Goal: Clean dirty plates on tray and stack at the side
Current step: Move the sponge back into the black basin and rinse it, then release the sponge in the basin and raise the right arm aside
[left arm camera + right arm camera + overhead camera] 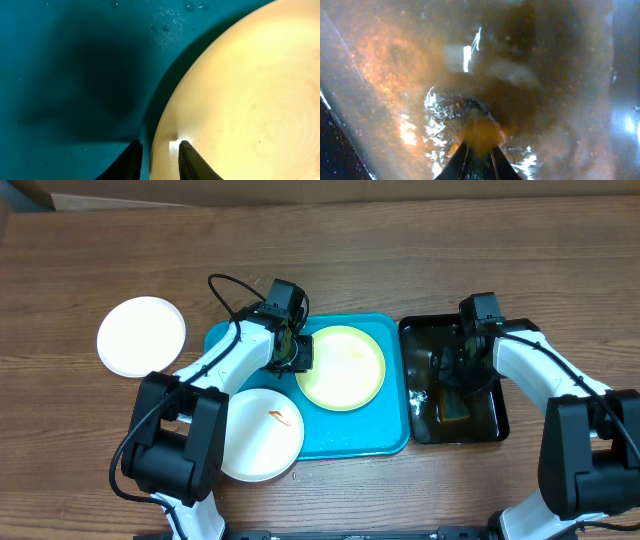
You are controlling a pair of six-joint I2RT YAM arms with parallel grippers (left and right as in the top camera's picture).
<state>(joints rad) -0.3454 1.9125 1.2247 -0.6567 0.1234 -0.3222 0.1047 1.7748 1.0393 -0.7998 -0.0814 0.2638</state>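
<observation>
The turquoise tray (350, 430) holds a pale yellow-green plate (342, 367) at its right. My left gripper (292, 352) is open around that plate's left rim; in the left wrist view the rim of the plate (250, 90) passes between the fingers (187, 161) over the tray floor (75, 75). A white plate (258, 432) with an orange smear lies over the tray's lower-left edge. Another white plate (140, 335) lies on the table to the left. My right gripper (479, 150) is down in the water, shut on a green and yellow sponge (481, 132).
The black tub (492, 415) of murky water stands right of the tray, and my right gripper (455, 368) is inside it. Bare wooden table (400, 260) stretches behind both containers.
</observation>
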